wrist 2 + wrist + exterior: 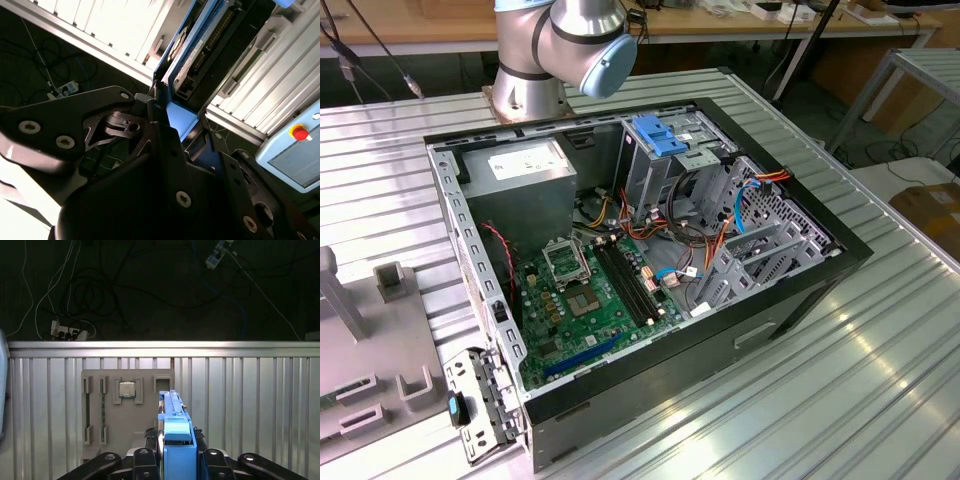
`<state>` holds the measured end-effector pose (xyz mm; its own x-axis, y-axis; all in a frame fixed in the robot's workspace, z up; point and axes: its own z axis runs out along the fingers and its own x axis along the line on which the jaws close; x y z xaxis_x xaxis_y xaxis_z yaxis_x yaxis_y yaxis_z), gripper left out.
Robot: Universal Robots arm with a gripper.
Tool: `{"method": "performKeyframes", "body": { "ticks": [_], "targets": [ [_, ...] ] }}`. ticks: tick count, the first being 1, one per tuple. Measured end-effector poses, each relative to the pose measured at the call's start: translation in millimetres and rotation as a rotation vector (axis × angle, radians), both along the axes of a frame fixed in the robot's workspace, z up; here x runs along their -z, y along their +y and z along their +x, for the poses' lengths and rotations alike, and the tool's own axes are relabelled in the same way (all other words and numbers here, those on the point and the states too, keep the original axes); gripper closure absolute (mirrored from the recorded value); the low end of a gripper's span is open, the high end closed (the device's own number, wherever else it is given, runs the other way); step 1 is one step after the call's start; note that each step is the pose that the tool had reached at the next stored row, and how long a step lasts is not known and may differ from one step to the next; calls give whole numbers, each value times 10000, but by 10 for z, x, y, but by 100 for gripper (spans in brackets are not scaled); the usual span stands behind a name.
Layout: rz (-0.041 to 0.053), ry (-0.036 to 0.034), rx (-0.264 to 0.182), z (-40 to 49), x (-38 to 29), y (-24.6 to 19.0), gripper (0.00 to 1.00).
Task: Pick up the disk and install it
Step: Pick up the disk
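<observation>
Single-arm grasp of the disk [172,410], a flat rectangular silver metal hard drive in a blue plastic frame; the black gripper [176,465] has its fingers [149,450] drawn in narrow and clamped on the drive from either side; in the first wrist view the drive is seen edge-on, projecting beyond the fingers over a grey fixture plate [125,420] that lies on the ribbed metal counter [250,405] and carries a small square processor chip [127,389]; its clearance above the plate cannot be told; in the exterior view the open black computer case [820,270] stands apart from the plate, with a grey metal drive cage with a blue plastic handle [660,140] and orange and red cables [705,235] beside it. Probable hazards: the hold takes one end only, so the free end could pivot or slip under a jolt; a tilted drive would likely jam against the cage walls; loose cables could snag the frame; a low carry could strike the case rim.
</observation>
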<state>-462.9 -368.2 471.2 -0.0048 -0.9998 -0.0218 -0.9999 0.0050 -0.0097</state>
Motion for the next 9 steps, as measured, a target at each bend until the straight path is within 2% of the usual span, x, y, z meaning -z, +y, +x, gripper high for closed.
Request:
{"method": "performKeyframes", "body": {
  "ticks": [9],
  "targets": [
    [13, -2, 0, 1, -135, 0, 63]
  ]
}}
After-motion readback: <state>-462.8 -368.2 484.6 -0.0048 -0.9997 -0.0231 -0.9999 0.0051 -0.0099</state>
